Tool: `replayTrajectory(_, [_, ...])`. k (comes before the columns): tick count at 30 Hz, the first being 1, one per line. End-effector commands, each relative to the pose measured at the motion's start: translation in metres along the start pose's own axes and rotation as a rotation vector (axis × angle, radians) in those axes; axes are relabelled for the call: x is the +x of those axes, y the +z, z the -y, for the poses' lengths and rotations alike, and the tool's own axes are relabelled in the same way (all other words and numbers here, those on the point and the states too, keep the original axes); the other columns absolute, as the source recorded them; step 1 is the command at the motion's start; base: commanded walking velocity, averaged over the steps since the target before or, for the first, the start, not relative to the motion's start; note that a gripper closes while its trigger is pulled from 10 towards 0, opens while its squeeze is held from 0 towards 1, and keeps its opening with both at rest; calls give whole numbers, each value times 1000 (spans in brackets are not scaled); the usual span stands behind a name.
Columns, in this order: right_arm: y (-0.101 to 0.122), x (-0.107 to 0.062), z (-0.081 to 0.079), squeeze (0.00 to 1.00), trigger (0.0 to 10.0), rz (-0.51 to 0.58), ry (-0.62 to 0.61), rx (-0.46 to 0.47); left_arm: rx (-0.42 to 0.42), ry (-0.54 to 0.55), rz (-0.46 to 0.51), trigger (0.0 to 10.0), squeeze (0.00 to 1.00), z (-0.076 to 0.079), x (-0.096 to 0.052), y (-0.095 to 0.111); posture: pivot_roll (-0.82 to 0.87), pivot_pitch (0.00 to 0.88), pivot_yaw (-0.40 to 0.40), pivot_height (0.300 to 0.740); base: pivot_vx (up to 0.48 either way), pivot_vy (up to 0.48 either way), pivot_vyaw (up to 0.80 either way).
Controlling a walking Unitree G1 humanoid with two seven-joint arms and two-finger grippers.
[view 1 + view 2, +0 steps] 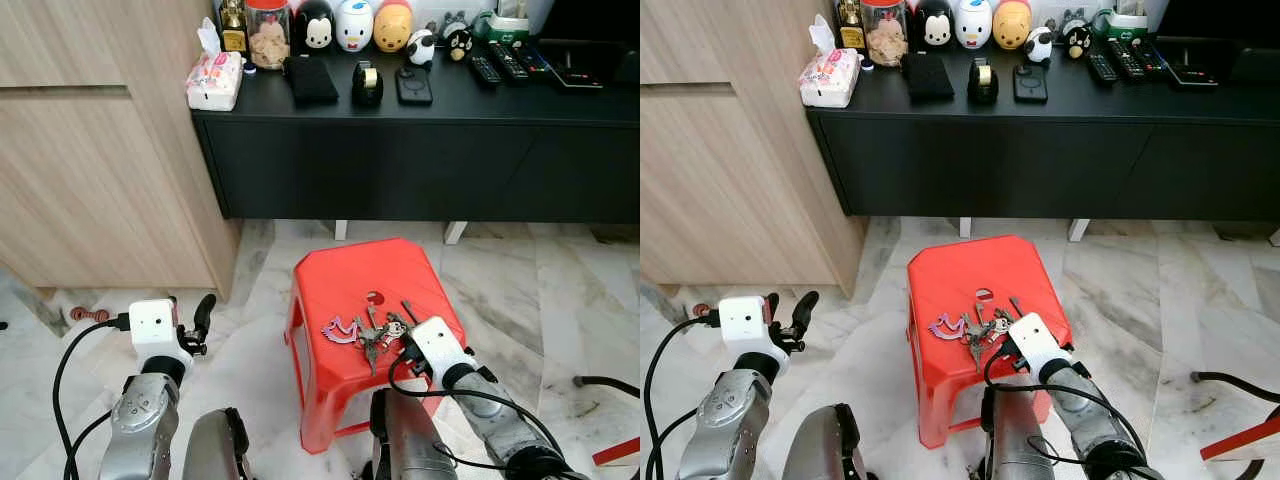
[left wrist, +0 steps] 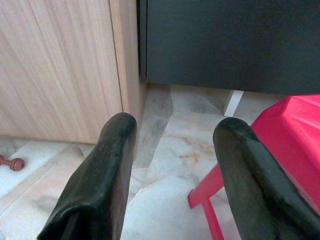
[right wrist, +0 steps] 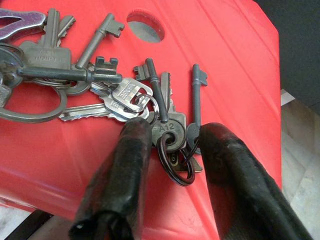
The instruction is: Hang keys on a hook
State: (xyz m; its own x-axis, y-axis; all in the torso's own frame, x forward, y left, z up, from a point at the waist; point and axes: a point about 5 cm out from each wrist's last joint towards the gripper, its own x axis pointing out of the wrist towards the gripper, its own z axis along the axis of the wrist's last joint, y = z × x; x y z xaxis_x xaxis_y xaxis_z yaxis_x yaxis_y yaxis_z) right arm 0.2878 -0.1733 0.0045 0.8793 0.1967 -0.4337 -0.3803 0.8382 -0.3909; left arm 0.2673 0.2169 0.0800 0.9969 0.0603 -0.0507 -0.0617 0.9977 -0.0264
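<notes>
- The right gripper [image 3: 170, 150] rested low on the top of a red plastic stool [image 1: 330, 280], its two black fingers spread apart on either side of a small dark key ring [image 3: 175, 160], not yet clamped on it.
- The bunches of keys [image 3: 100, 85] lay flat on the stool's seat, just ahead of the right gripper; they held several silver and dark keys, one stamped A12, on separate rings, with a purple tag [image 1: 342, 330] at the end away from the gripper.
- A round hole [image 3: 146, 26] sat in the stool seat just beyond the keys.
- The left gripper [image 2: 172, 165] hung over the floor to the left of the stool, fingers parted and holding nothing.
- Pale marble floor tiles [image 1: 520, 280] surrounded the stool.
- A light wooden cabinet [image 1: 90, 160] stood to the left.
- Behind the stool ran a long black sideboard [image 1: 420, 150].
- On its top were a tissue pack [image 1: 214, 80], a jar [image 1: 268, 35], a black wallet [image 1: 310, 80], a phone [image 1: 414, 85], cartoon figurines [image 1: 355, 25] and remote controls [image 1: 510, 62].
</notes>
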Motion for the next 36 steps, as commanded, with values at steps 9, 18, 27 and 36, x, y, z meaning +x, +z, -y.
replayTrajectory(9, [-6,0,-5,0,0,-32,9,13,8,15,1,10000,0,-5,-2,2,-143,155,-32,573,0,0,0])
replayTrajectory(18, [-2,1,1,0,0,-15,-49,70,11,21,-3,10000,0,-5,-3,0,-148,153,-31,573,0,0,0])
replayTrajectory(27, [13,0,18,0,0,83,-170,209,18,28,-4,10000,0,-5,-3,-1,-150,149,-34,573,0,0,0])
replayTrajectory(36, [45,-7,37,0,0,272,-287,264,21,43,-11,10000,0,-8,-17,-9,-158,149,-38,573,0,0,0])
